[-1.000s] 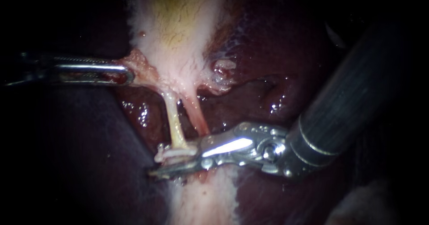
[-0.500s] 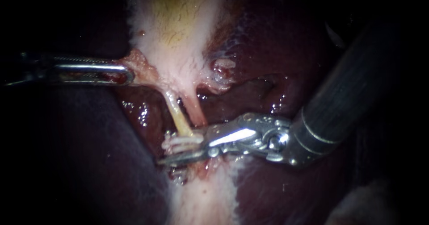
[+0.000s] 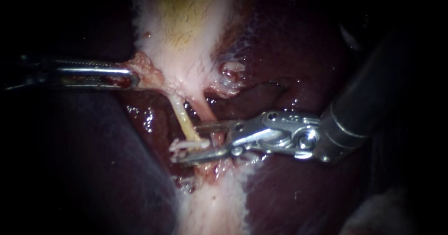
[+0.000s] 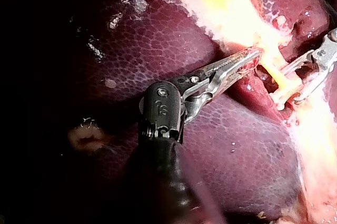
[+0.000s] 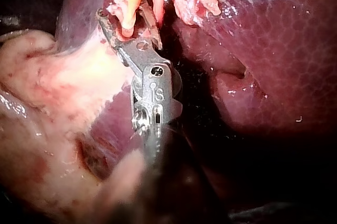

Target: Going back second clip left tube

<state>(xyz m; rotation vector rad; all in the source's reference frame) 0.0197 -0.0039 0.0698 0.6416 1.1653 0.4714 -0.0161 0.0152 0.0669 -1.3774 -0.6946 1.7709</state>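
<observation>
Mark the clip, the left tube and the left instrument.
clip (image 3: pixel 189 145): endoscope view, its white middle on the tube.
left tube (image 3: pixel 183 118): endoscope view, mid-length of the yellowish strand.
left instrument (image 3: pixel 134 76): endoscope view, jaw tips, shut on the gallbladder (image 3: pixel 182 44) edge.

Left instrument (image 3: pixel 133 76): shaft is seen coming from the left, laid near level. Jaws are closed from two sides on gallbladder tissue (image 3: pixel 145 68).

Right instrument (image 3: pixel 186 143): shaft is angled in from upper right, wrist bent leftward. Jaws are spread, with a clear gap noted between them.
</observation>
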